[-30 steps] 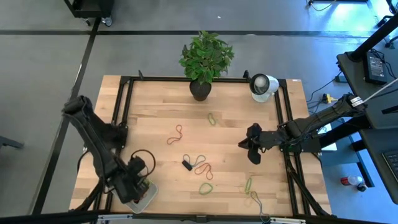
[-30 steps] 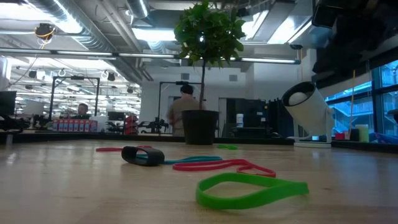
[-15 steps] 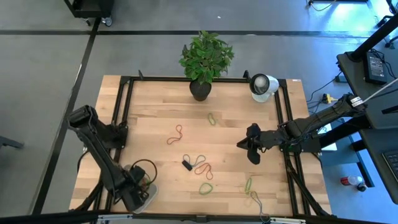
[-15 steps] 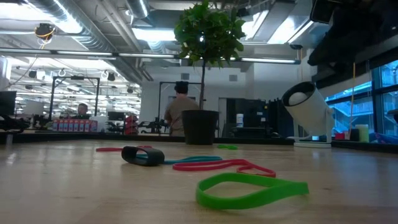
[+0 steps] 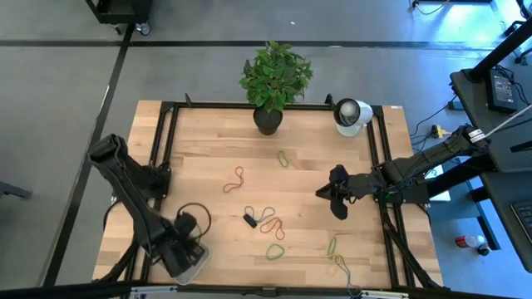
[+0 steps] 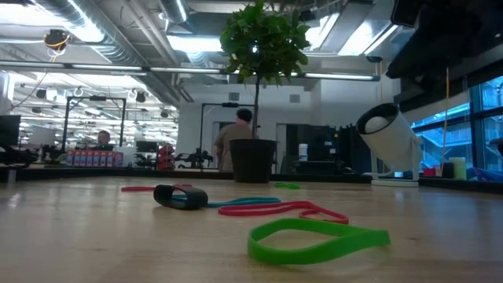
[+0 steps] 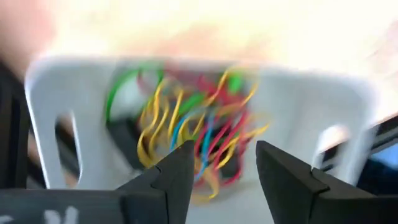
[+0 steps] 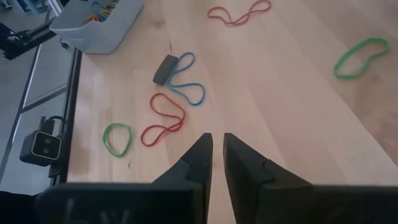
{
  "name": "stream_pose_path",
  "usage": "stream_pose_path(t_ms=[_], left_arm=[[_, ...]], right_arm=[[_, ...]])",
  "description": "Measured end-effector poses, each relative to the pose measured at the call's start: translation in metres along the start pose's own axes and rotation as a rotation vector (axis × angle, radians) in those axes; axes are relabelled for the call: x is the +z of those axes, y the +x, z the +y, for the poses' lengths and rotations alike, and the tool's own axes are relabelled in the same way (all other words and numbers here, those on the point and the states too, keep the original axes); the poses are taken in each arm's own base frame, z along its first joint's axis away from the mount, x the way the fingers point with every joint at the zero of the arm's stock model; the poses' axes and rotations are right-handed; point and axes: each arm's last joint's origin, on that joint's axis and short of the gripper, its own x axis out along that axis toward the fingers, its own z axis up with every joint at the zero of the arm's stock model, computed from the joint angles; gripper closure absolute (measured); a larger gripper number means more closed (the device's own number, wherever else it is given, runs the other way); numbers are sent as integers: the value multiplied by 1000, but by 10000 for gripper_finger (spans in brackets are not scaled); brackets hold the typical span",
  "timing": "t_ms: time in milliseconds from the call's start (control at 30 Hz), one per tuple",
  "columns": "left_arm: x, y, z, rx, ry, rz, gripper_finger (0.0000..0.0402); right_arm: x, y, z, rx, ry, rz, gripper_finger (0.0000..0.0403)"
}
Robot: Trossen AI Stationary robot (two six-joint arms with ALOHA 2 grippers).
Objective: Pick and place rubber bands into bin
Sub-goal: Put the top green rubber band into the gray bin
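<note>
I see my left gripper (image 7: 217, 165) poised directly over the bin (image 7: 323, 106), fingers parted and empty, the rubber bands (image 7: 193, 124) heaped inside. My right gripper (image 8: 216, 155) hangs well away from the bin, fingers nearly closed, empty.

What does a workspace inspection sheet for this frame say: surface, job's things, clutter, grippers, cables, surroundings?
Surface: wooden table inside a black frame.
Job's things: bin at the table's near left corner, holding a tangle of bands. Loose on the table: red band, blue band, red-orange band, green band, and three more toward the right side.
Clutter: black block touching the blue band; plant pot and white device at the far edge.
Grippers: left gripper open, over the bin; right gripper nearly shut, empty, above the right side.
Cables: black loop beside the left arm; more at the right table edge.
Surroundings: two people far behind, grey floor.
</note>
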Motion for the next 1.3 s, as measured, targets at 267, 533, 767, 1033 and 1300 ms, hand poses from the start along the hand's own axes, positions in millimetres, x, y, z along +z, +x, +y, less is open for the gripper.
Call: stream_pose_path(t_ms=[267, 533, 767, 1033, 1300], left_arm=[[64, -37, 2, -152, 128, -349, 262], [151, -47, -12, -112, 580, -507, 297], [206, -23, -5, -228, 831, -533, 389], [214, 4, 49, -261, 841, -566, 400], [208, -2, 96, -343, 753, -716, 400]], right_arm=[[4, 0, 4, 36, 43, -44, 359], [17, 6, 12, 75, 113, -193, 359], [37, 35, 29, 74, 6, -283, 379], [82, 87, 43, -275, -40, -78, 392], [114, 140, -9, -637, 142, 146, 373]])
